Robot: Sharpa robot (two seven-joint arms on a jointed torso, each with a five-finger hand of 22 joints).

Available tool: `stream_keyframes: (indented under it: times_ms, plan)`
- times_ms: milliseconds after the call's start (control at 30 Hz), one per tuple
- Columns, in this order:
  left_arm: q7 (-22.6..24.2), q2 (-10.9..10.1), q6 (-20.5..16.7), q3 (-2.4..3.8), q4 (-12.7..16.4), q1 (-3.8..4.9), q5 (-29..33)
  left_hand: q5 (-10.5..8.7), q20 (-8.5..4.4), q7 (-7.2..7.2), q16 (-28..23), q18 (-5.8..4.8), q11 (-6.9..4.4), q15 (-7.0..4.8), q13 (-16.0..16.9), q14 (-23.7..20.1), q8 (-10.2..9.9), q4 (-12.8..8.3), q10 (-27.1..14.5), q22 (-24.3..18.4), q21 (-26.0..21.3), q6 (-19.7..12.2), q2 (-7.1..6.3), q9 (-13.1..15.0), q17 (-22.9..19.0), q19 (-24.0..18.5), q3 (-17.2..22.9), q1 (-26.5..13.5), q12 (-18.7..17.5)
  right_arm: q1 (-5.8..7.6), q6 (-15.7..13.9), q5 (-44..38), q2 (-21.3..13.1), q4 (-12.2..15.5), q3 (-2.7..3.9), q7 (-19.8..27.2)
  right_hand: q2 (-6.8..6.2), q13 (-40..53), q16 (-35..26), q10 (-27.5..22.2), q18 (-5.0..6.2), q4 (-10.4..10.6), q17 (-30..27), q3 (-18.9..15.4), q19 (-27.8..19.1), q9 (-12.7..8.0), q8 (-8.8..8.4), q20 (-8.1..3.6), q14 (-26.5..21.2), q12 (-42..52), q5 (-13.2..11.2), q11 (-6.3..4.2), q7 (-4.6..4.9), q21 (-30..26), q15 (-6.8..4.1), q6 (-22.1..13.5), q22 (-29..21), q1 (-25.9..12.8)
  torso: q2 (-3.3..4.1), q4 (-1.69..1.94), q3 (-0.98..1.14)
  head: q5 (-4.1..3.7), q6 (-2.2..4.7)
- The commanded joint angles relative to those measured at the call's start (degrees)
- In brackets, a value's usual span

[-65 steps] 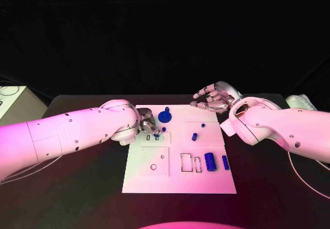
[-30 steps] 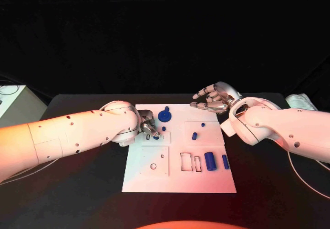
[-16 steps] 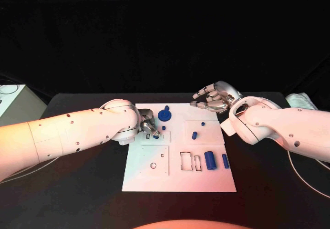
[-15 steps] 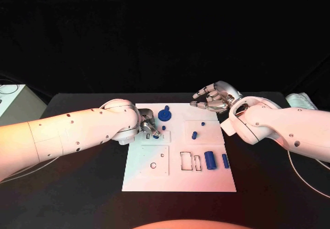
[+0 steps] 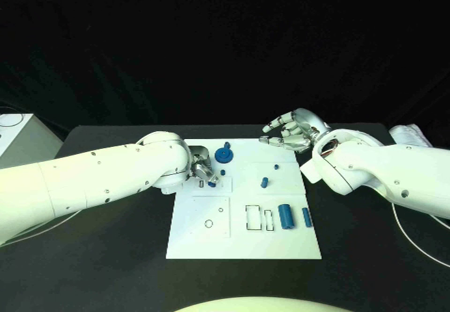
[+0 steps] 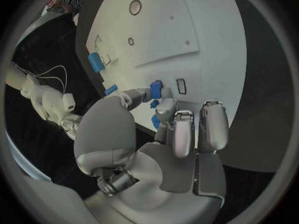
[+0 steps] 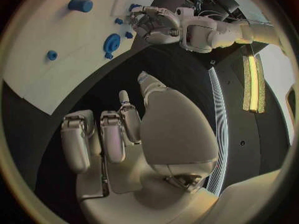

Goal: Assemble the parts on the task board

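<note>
Task board (image 5: 246,244), white, long axis running away from the robot. Left hand (image 5: 203,170) at the board's left edge, far half, pinching a small blue part (image 6: 156,89) over a slot (image 6: 181,86) there; part's long axis looks roughly in line with the slot. Right hand (image 5: 291,133) off the board's far right corner, fingers loosely curled, holding nothing. Gear (image 5: 224,155) stands near the far edge; cylinder (image 5: 285,214) and a few small pieces lie loose on the right half, so most assembly looks left.

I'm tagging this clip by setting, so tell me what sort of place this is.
Probably a robotics lab or test cell set up for assembly trials. A white task board with cut-out slots and small blue parts lies on a black table against a dark backdrop, with two white robot arms working over it.
</note>
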Motion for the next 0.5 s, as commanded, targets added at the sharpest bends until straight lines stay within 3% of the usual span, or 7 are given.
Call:
stream_keyframes:
  times_ms: [33, 500]
  plan:
    - [-0.57, 0.11, 3.17, -0.47, -0.13, -0.58, 0.24, -0.37, -0.15, -1.41, 0.19, -1.07, -0.18, -0.49, 0.08, 5.96, 0.28, -4.07, 0.11, 0.01, -0.25, 1.22, 0.16, 0.38, 15.07, -0.18, 3.80, -1.04, -0.11, -0.03, 0.71, -0.30, -0.01, 0.11, 0.00, 0.39, 0.22, 4.25, -0.18, -0.14, -0.83, 0.37, 13.10, 0.05, 5.90, 0.07, 0.36, 0.17, 5.46, -0.11, 0.06, -0.08, -0.03, 0.12, 0.28, 0.12, 15.09, -0.08, -0.03, 0.04, 0.01, -0.06, -0.09]
    - [-0.57, 0.23, 3.40, -0.47, -0.34, -0.57, 0.36, -0.66, -0.27, -1.60, 0.19, -1.07, -0.30, -0.60, 0.27, 5.96, -0.02, -1.73, -0.02, -0.04, -0.44, 1.78, 0.06, 0.42, 15.07, -0.16, 0.11, -2.77, 0.02, -0.03, 0.60, -0.34, -0.17, 0.20, 0.00, 0.46, 0.22, 4.25, -0.18, -0.14, -0.83, 0.37, 13.10, 0.05, 5.90, 0.07, 0.36, 0.17, 5.46, -0.11, 0.06, -0.08, -0.03, 0.12, 0.28, 0.12, 15.09, -0.08, -0.08, 0.00, 0.00, -0.11, -0.23]
